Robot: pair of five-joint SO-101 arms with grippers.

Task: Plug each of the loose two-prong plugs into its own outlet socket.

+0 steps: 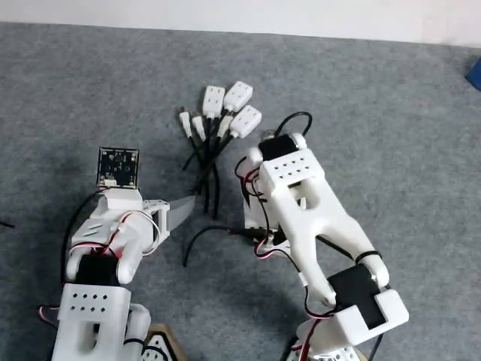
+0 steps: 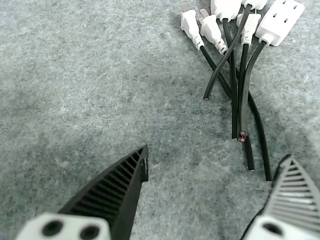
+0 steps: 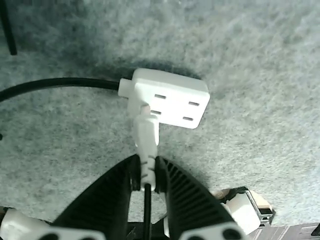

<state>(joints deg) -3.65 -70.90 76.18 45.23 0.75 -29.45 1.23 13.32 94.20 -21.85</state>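
**High view.** A grey felt-like desk point(image 1: 391, 113) carries a cluster of white rectangular plastic outlet sockets point(image 1: 238, 95) on black cords point(image 1: 213, 177). Three loose white two-prong plugs point(image 1: 192, 123) lie with the cluster. The white right arm point(image 1: 301, 195) reaches to the nearest socket. The left claw point(image 1: 179, 209) sits near the free cord ends.

**Left wrist view.** The left claw point(image 2: 210, 187) is released: its dark ribbed fingers point(image 2: 122, 187) are spread wide over bare desk and hold nothing. Two of the loose plugs point(image 2: 200, 26) lie ahead with their prongs bare, apart from any socket.

**Right wrist view.** The right claw point(image 3: 148, 175) is clenched on a fourth white plug point(image 3: 147, 135). The nose of this plug touches one white outlet block point(image 3: 172, 100) at the edge of its slotted face. Whether the prongs are in the slots cannot be told.

**Progress.** The task appears to be at an early stage. At most one plug is being seated, and it likely needs pressing home. The three loose plugs have yet to be picked up and each matched to its own socket.
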